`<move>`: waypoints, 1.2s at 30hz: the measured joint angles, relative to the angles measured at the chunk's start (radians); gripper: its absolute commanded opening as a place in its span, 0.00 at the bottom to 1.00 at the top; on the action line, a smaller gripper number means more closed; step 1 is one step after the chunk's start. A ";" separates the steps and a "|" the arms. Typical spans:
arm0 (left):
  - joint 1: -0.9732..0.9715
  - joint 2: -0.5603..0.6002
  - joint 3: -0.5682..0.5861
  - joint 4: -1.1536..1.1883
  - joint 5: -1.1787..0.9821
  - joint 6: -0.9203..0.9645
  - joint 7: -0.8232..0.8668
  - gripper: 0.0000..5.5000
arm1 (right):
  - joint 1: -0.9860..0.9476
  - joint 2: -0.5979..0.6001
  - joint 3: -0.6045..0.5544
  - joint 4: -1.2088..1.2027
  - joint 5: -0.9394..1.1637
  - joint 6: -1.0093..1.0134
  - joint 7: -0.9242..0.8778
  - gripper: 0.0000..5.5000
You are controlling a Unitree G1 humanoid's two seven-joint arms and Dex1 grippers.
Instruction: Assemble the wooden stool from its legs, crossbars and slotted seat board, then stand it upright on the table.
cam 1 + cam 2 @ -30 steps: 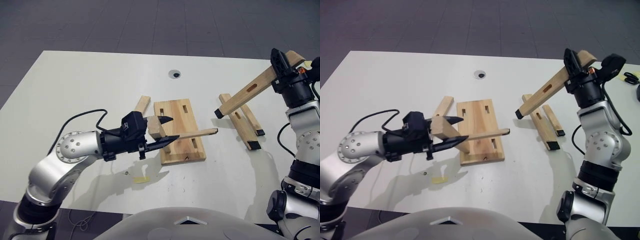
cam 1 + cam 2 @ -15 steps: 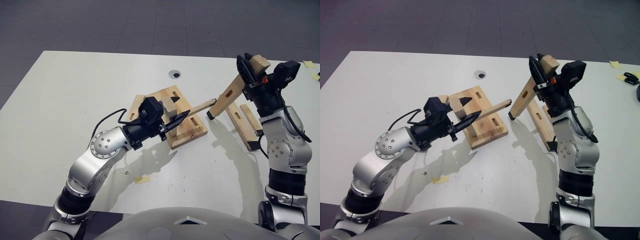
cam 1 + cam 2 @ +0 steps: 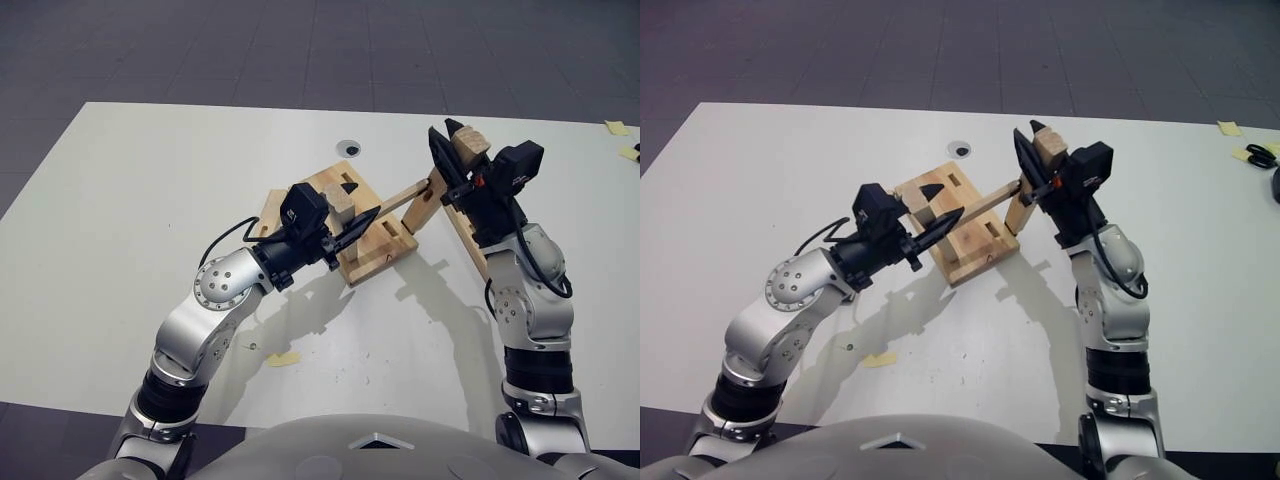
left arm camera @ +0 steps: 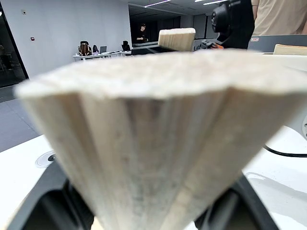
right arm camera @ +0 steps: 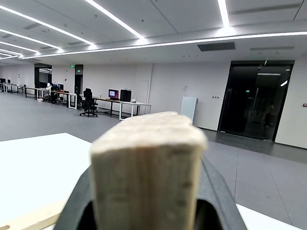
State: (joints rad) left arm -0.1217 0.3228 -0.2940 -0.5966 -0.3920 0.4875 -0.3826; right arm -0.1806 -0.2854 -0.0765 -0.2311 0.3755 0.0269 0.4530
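My left gripper (image 3: 352,208) is shut on a short wooden leg (image 3: 343,208) over the middle of the table. A thin crossbar (image 3: 400,200) sticks out of that leg toward the right. The slotted seat board (image 3: 385,245) lies turned at an angle under it; whether it is joined to the leg I cannot tell. My right gripper (image 3: 452,152) is shut on a second leg (image 3: 430,192), held steeply tilted, and its lower part meets the crossbar's tip. The wrist views show each held leg's end grain close up (image 4: 153,143) (image 5: 148,163).
More wooden legs (image 3: 468,238) lie on the table behind my right arm. Another wooden piece (image 3: 265,212) sits at the board's left. A round hole (image 3: 349,148) is in the table at the back, and a yellow scrap (image 3: 282,358) lies near the front edge.
Both arms came together at the table's middle. The left gripper carried its leg and crossbar away from me while the seat board turned. The right gripper brought its leg leftward onto the crossbar's tip.
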 measured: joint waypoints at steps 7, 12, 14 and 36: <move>-0.014 0.018 -0.004 0.001 0.005 0.004 -0.031 0.38 | -0.062 0.007 -0.011 0.037 -0.010 -0.023 -0.015 0.19; -0.045 0.021 -0.012 0.023 0.012 0.007 -0.044 0.38 | -0.041 0.009 -0.007 0.016 -0.009 -0.012 -0.016 0.19; -0.045 0.021 -0.014 0.023 0.017 0.006 -0.043 0.38 | -0.022 0.009 -0.006 0.005 -0.009 -0.005 -0.016 0.19; -0.047 0.011 -0.032 0.028 0.055 -0.008 -0.043 0.38 | -0.004 -0.005 -0.032 -0.065 0.025 0.094 -0.026 0.19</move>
State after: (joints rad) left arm -0.1684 0.3339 -0.3264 -0.5689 -0.3365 0.4796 -0.4260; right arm -0.1849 -0.2904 -0.1082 -0.2958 0.4001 0.1207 0.4274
